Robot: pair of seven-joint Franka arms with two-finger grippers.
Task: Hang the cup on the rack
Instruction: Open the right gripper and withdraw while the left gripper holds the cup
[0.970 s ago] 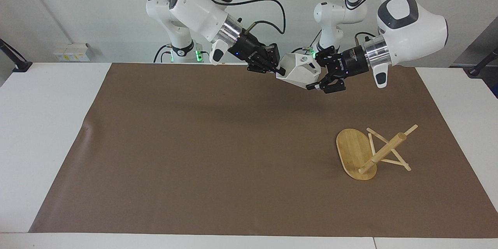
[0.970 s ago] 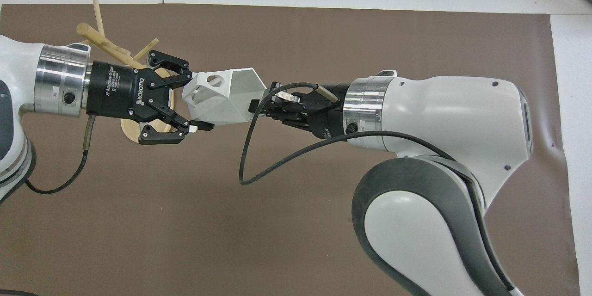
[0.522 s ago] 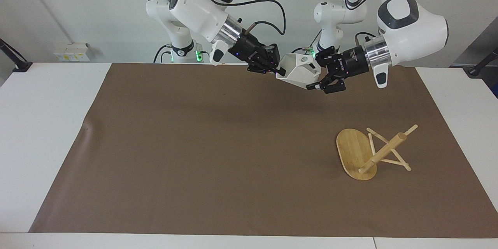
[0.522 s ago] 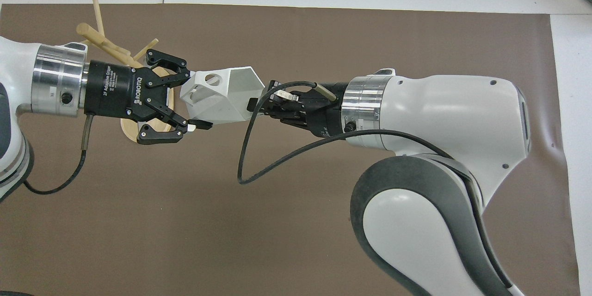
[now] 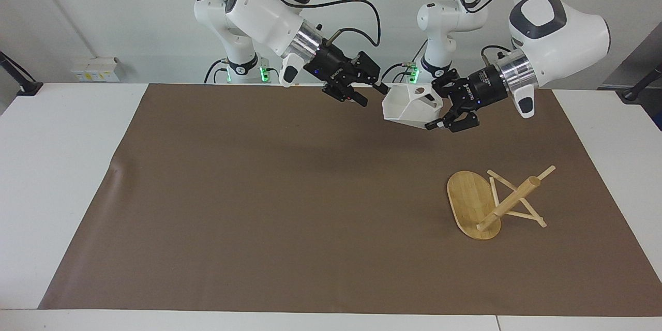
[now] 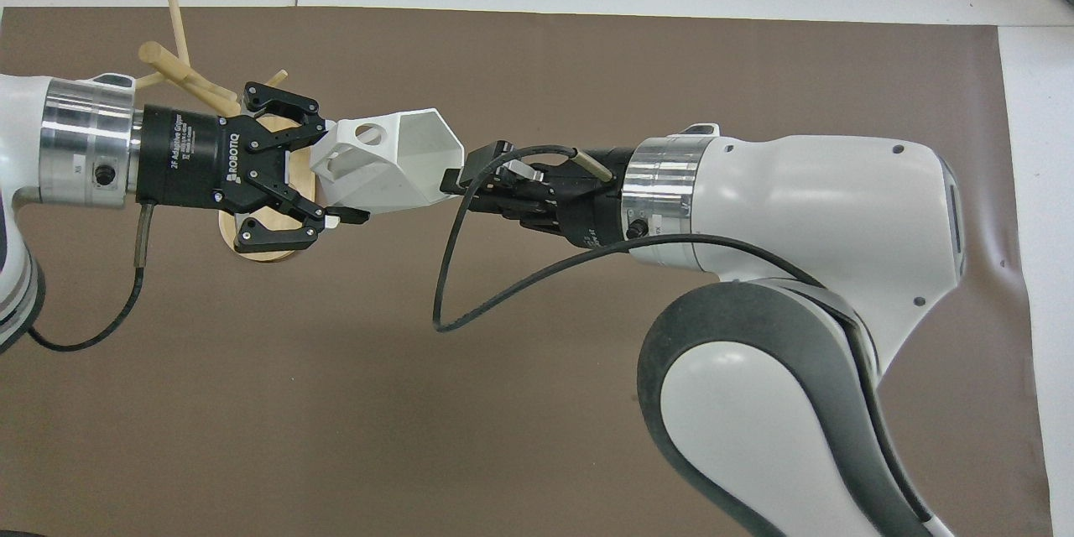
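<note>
Cup: the small matte white faceted cup (image 5: 411, 106) with a hexagonal rim and a blocky handle pierced by a round hole hangs in the air in the upper middle of the facing view, tipped on its side, over the brown mat (image 5: 289, 207).
Left gripper: the black two-finger left gripper (image 5: 438, 108) comes in from the upper right of the facing view; its fingers are clamped on the cup's handle end, one above and one below.
Right gripper: the black right gripper (image 5: 373, 94) sits just beside the cup's rim in the upper centre of the facing view; its fingers are spread apart and hold nothing, and one fingertip still reaches the cup's rim.
Rack: the light bamboo rack (image 5: 491, 201), with flat oval base, thick round post and thin crossing pegs, stands upright on the mat at the lower right of the facing view, base flat on the mat, well apart from the cup.
Overhead view: the left gripper (image 6: 323, 176) and cup (image 6: 386, 164) cover part of the rack (image 6: 180, 71) at the upper left.
</note>
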